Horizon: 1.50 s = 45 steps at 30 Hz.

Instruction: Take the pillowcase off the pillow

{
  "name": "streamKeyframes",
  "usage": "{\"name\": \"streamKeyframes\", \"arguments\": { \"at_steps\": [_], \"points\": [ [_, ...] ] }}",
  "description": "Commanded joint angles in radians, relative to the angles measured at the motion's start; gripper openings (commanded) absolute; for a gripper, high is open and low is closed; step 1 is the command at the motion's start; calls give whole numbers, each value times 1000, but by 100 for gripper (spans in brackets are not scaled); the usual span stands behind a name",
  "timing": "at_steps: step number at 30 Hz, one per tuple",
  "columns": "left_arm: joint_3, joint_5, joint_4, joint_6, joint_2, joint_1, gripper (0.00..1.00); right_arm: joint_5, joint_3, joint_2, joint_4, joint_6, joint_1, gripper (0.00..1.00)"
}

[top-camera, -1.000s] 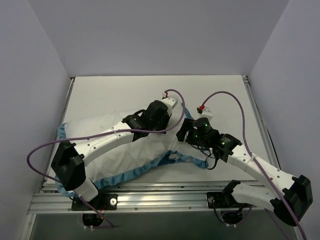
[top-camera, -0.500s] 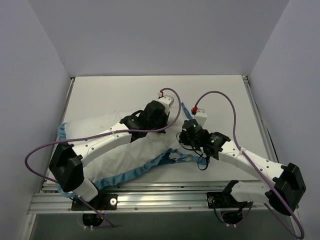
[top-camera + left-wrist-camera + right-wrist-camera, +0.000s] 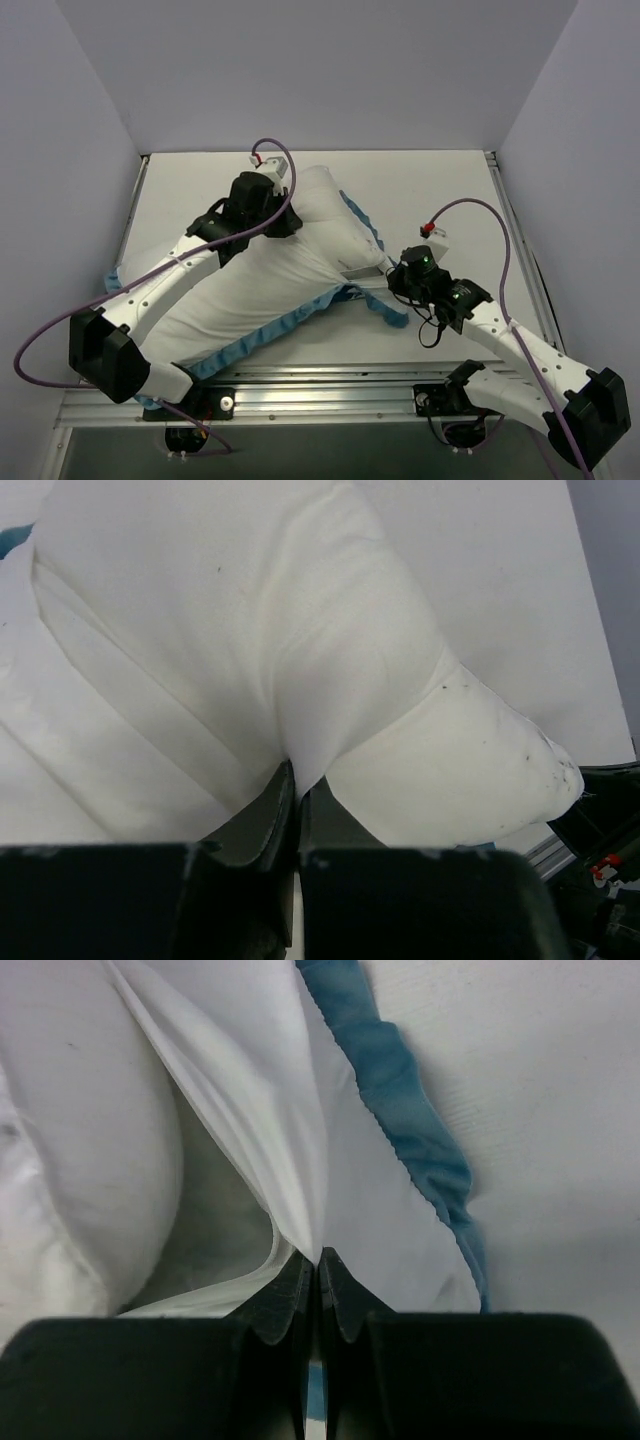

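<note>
The pillow (image 3: 322,205) is a plump white cushion, drawn up into a peak at the middle of the table. My left gripper (image 3: 283,218) is shut on a pinch of its white fabric (image 3: 300,610), jaws pressed together (image 3: 295,776). The pillowcase (image 3: 250,300) lies below it, showing its plain white side with blue ruffled trim (image 3: 285,325). At the right end my right gripper (image 3: 386,272) is shut on the pillowcase's white edge (image 3: 400,1230), next to the blue trim (image 3: 400,1110). Its fingertips meet on the fold (image 3: 318,1256). No printed side shows.
The white table (image 3: 440,190) is walled on the left, back and right. A metal rail (image 3: 330,385) runs along the near edge by the arm bases. Purple cables (image 3: 470,205) loop over both arms.
My right gripper has shut on the pillowcase edge and shifted slightly right. The left gripper has moved back and to the left, pulling the white pillow up into a peak.
</note>
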State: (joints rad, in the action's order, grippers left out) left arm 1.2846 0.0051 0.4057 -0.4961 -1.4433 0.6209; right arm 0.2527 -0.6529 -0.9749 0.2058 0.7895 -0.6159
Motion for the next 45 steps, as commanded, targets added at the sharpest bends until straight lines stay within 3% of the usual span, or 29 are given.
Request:
{"name": "streamKeyframes", "arguments": {
  "at_steps": [1,5,8,9,11,15,16,18,19,21,22,23,25,28,35,40,42,45],
  "points": [
    [7,-14,45,-18,93,-76,2,68,25,38,81,-33,59,0],
    [-25,42,41,-33,130,-134,2,-2,56,44,9,-44,73,0],
    [-42,117,-22,-51,144,-135,2,-192,108,33,-167,-100,73,0],
    [-45,149,-74,-77,143,-130,2,-334,120,25,-221,-111,70,1],
    [-45,231,-129,-108,112,-109,2,-414,124,19,-324,-127,61,11],
    [33,187,-144,-90,25,37,5,-394,33,60,-258,-177,53,38],
    [76,165,-133,-76,-1,55,10,-353,6,73,-194,-191,53,42],
    [99,116,-119,-73,-9,71,23,-304,-83,94,-108,-245,56,62],
    [110,99,-116,-76,-2,76,37,-282,-114,96,-38,-259,58,66],
    [114,41,-93,-78,32,77,55,-266,-200,85,15,-309,59,77],
    [111,20,-81,-78,47,77,70,-274,-223,78,48,-326,59,79],
    [108,4,-52,-79,64,76,77,-302,-243,62,59,-340,61,83],
    [91,-59,-19,-84,125,79,89,-337,-280,45,67,-378,61,85],
    [20,-160,62,-117,230,82,96,-392,-294,2,43,-415,61,87],
    [-227,-315,335,-292,415,68,97,-449,-252,-143,-65,-458,61,90],
    [-418,-265,271,-354,417,-7,97,-502,-177,-202,-137,-458,51,88],
    [-444,-174,170,-334,356,-82,97,-529,-142,-194,-155,-438,32,85],
    [-406,-154,41,-277,221,-115,97,-494,-96,-163,-184,-392,-54,83]
  ]
}}
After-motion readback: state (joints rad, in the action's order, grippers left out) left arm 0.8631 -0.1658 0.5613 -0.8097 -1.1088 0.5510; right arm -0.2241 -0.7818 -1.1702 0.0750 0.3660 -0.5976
